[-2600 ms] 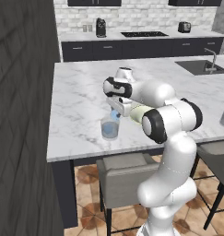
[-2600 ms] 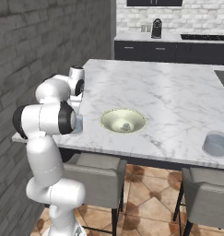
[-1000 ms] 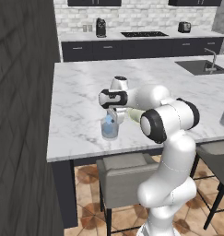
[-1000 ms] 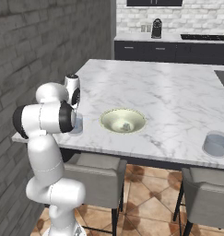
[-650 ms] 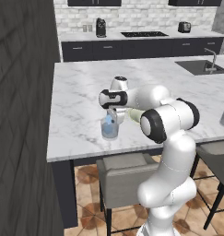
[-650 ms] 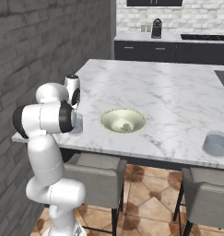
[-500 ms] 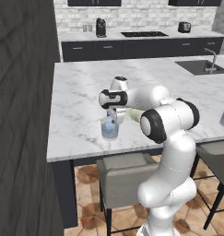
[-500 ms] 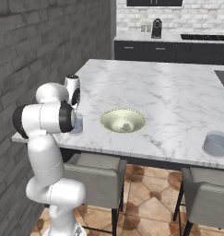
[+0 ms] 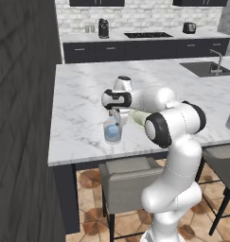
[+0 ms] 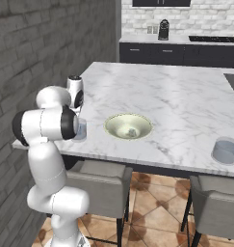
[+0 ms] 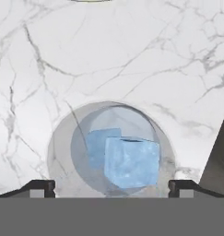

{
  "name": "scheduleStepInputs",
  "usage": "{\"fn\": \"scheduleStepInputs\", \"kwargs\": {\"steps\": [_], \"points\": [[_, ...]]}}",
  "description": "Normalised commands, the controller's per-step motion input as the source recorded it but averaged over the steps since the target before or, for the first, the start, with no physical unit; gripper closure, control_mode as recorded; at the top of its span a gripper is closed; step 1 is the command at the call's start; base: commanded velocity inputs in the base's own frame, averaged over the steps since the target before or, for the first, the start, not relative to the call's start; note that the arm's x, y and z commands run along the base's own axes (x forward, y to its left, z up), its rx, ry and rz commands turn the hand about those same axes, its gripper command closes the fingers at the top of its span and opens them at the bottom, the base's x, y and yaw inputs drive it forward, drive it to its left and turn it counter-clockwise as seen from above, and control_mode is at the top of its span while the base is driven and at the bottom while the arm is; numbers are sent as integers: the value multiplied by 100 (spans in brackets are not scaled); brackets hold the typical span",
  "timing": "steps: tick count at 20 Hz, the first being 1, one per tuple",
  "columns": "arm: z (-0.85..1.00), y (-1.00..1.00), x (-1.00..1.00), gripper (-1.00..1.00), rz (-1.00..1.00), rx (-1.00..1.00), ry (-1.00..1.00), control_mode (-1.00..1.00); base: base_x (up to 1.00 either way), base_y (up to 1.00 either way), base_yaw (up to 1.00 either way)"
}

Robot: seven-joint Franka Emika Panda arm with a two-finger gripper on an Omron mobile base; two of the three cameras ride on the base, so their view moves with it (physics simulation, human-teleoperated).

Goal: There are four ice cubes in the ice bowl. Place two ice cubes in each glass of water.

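since a second ago the gripper has spread apart above the glass; two ice cubes inside; no writing visible; bowl contents unclear

Even, bright rendered light; soft shadows under counter overhang; base views slightly soft, no glare.
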Motion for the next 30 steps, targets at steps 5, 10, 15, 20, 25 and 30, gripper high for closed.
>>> {"fn": "scheduleStepInputs", "kwargs": {"steps": [5, 10, 15, 20, 25, 30], "points": [[69, -19, -2, -100, 0, 0, 0, -100, 0, 0, 0], [36, -86, -38, -100, 22, 0, 0, -100, 0, 0, 0], [16, -100, -45, -100, 41, 0, 0, -100, 0, 0, 0], [0, -100, -26, -100, 47, -1, 0, -100, 0, 0, 0], [-1, -87, 0, -100, 51, -2, 0, -100, 0, 0, 0], [-19, -52, 5, -100, 56, -5, 0, -100, 0, 0, 0]]}}
